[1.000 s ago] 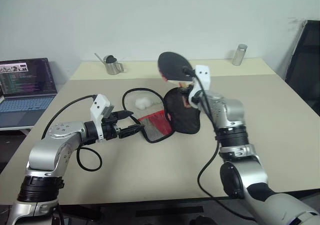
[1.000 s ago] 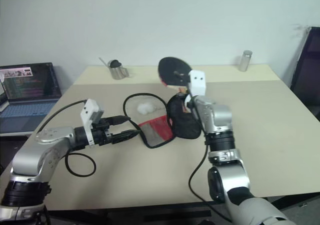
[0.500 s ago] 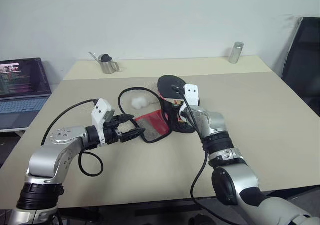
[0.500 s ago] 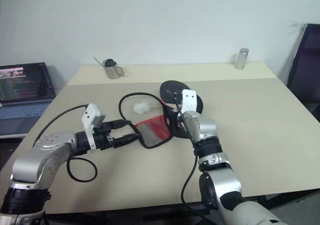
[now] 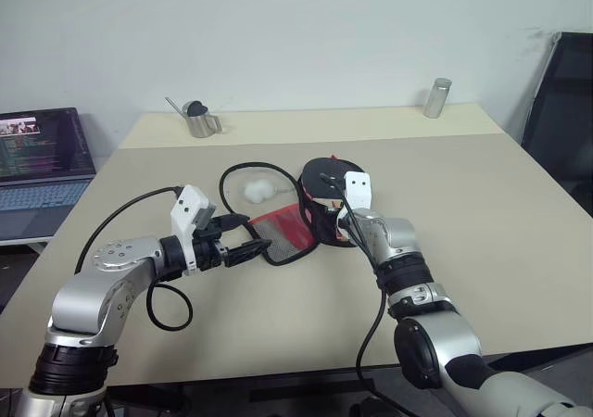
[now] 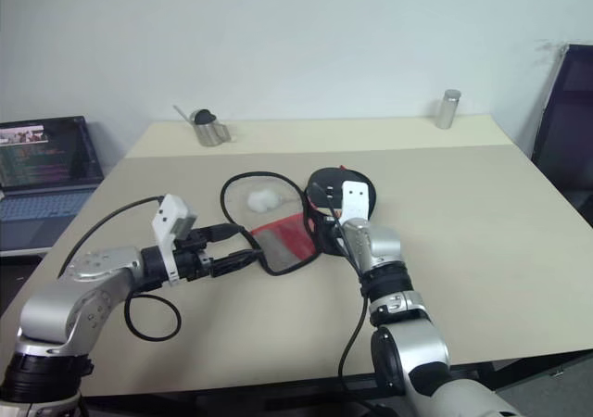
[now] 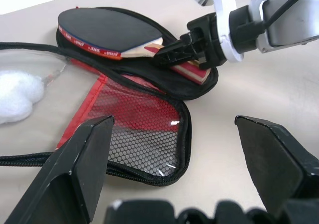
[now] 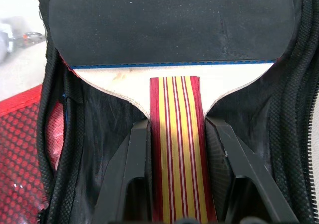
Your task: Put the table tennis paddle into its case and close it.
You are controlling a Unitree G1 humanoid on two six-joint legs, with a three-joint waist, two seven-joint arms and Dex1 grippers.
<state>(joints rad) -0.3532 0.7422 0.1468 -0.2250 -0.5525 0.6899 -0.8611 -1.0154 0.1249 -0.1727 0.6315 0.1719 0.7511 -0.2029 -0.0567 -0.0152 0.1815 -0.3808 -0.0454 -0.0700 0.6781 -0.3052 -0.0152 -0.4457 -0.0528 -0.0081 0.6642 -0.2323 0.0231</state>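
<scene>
Right gripper (image 8: 177, 176) is pinching the paddle (image 7: 107, 32) by its striped handle, with the black face sitting just ahead of it over the open half of the case (image 7: 144, 129). So we're mid-insertion. Left gripper (image 5: 243, 248) is spread wide, empty, hovering right by the red mesh flap. My guess for the next move: let go of the handle, back out, then fold that flap over and zip.

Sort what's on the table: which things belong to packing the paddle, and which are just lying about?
Part of the job:
- paddle, held by its handle in the right end effector
- case, lying open on the table
- left end effector, open beside the case

Lying about:
- metal jug
- metal canister
- white wad
- laptop
</scene>
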